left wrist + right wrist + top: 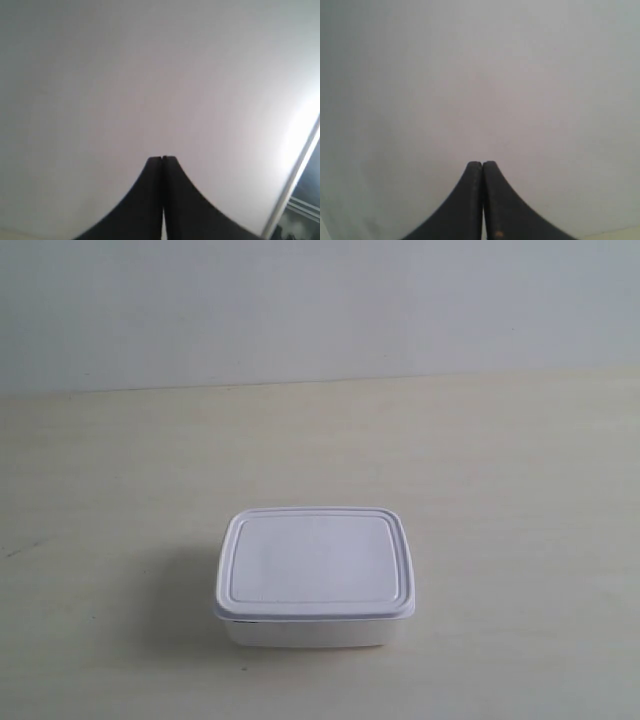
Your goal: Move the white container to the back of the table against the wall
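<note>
The white container (314,575), lid on, rests on the beige table (500,470) near its front, in the middle of the exterior view, well short of the wall (320,310). No arm or gripper shows in that view. In the left wrist view my left gripper (162,159) is shut, its black fingers pressed together with nothing between them, facing a plain pale surface. My right gripper (482,163) is likewise shut and empty in the right wrist view, before a plain pale grey surface. Neither wrist view shows the container.
A bare stretch of tabletop lies between the container and the wall line (320,380). A bright metal strip (295,180) with dark space beyond it crosses one corner of the left wrist view.
</note>
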You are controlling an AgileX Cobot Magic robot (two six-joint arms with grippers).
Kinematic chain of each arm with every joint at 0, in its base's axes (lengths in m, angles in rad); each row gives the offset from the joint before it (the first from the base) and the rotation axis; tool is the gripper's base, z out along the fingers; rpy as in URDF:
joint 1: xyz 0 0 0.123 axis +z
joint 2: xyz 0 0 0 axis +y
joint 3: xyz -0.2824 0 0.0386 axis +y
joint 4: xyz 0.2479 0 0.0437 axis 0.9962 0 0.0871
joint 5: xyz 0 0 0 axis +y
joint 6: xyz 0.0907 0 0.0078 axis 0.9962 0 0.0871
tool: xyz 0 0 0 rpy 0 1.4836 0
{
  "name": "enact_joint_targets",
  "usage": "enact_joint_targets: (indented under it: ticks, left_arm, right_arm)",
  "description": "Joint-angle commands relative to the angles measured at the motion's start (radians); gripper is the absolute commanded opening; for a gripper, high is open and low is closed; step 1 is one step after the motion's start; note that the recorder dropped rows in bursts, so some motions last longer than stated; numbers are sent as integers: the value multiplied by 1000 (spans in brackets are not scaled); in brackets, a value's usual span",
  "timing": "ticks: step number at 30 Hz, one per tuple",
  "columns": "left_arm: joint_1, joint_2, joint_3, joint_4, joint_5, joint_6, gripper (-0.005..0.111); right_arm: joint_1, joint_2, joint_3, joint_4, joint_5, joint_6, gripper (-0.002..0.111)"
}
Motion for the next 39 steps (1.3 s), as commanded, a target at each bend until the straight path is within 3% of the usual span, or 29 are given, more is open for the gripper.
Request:
enact_joint_targets:
  ticks: [1,5,11,24,27,39]
  left_arm:
    - [-64,93,-64,329,7,-266,0]
    - [-144,243,-93,419,-57,-331,0]
    - [-295,491,-103,437,-86,-324,0]
    - [-649,921,-174,491,149,-266,0]
    - [-686,998,-198,502,196,-252,0]
    - [-689,1280,-343,539,266,-252,0]
  right_arm:
    - [88,13,-60,-276,83,182,0]
    - [146,114,-76,-354,129,234,0]
    - [236,349,-119,-502,120,314,0]
    - [342,927,-179,-752,89,458,0]
    - [342,1024,-184,-784,75,501,0]
    - [342,1268,-247,-848,20,598,0]
